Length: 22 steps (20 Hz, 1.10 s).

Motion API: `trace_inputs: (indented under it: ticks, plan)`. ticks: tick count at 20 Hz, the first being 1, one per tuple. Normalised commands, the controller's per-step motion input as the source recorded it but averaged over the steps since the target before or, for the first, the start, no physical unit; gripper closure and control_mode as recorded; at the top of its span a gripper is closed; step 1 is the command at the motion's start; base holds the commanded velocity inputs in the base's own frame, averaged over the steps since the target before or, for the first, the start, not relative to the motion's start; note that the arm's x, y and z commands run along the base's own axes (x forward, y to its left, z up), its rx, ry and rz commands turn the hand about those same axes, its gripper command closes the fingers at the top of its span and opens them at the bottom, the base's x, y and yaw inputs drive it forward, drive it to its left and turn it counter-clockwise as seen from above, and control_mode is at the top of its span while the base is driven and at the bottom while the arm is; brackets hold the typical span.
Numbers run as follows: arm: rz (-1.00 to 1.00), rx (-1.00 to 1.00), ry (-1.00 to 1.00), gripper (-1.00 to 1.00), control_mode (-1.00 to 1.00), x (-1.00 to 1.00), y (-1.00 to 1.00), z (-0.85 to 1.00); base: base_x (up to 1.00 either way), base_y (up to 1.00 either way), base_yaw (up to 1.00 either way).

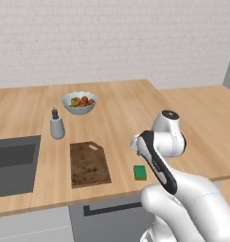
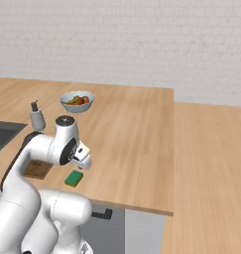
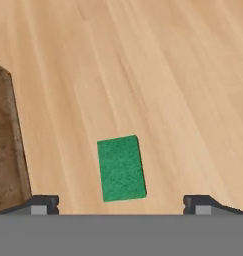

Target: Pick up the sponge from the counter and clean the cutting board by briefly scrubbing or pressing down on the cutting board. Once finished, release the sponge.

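The green sponge (image 1: 140,172) (image 2: 74,178) (image 3: 121,168) lies flat on the wooden counter (image 1: 121,118) near its front edge, just right of the dark brown cutting board (image 1: 89,163) (image 2: 36,169) (image 3: 5,150). My gripper (image 3: 121,202) hovers above the sponge, open, with its fingertips (image 3: 43,204) set wide on either side of it and nothing between them. In the base views the hand (image 2: 82,158) hangs over the sponge, its fingers hidden behind the wrist.
A grey soap dispenser (image 1: 57,125) (image 2: 37,117) and a bowl of fruit (image 1: 79,102) (image 2: 77,101) stand behind the board. The dark sink (image 1: 12,163) lies at the left. The counter's front edge runs close below the sponge.
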Motion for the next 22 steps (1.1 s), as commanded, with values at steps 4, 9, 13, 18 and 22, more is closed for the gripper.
trace_inputs:
  ticks: [4,9,13,18,22]
  plan:
    - [-0.01,-0.07,0.09,-1.00,-1.00,0.17,0.13,-0.48,0.00,0.00,0.00]
    - [0.01,0.00,0.13,-1.00,-1.00,0.17,0.15,-0.29,0.00,0.00,0.00]
    - [0.03,0.00,0.08,-1.00,-1.00,0.06,0.05,-0.16,0.00,0.00,0.00]
    - [0.04,-0.01,0.03,-1.00,-1.00,0.00,0.00,-0.15,0.00,0.00,0.00]
    - [0.09,-0.04,0.02,-1.00,-1.00,0.00,0.00,-0.16,0.00,0.00,0.00]
